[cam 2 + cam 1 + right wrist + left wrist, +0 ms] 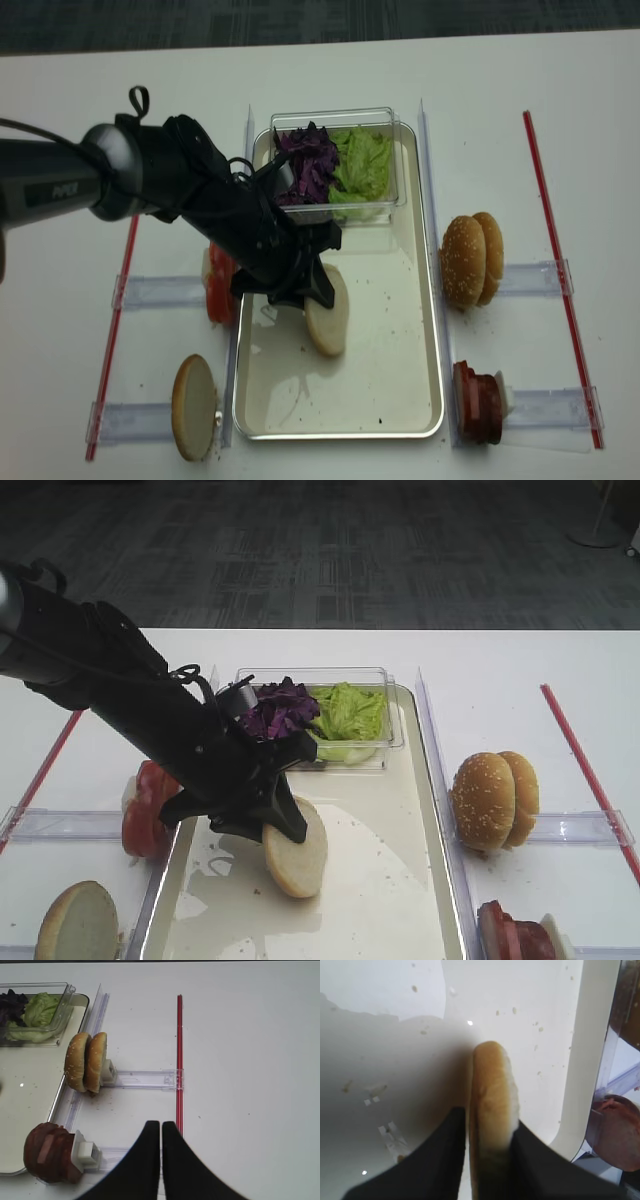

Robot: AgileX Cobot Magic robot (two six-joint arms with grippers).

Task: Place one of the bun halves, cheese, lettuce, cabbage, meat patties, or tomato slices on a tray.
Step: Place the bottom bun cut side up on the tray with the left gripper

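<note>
My left gripper (285, 825) (490, 1119) is shut on a plain bun half (300, 858) (490, 1085), held on edge between both fingers. The bun is over the left middle of the cream-white tray (400, 900) (390, 390); whether it touches the floor I cannot tell. Cabbage (280, 708) and lettuce (350, 712) fill a clear tub at the tray's far end. Tomato slices (145, 800) stand left of the tray, meat patties (47, 1152) at its right front. Cheese is out of view. My right gripper (160, 1124) is part open and empty over the table.
Two sesame buns (495, 798) stand on edge in a clear holder right of the tray. Another plain bun half (78, 920) stands at the front left. Red strips (585, 770) and clear rails (145, 1079) run across the white table on both sides.
</note>
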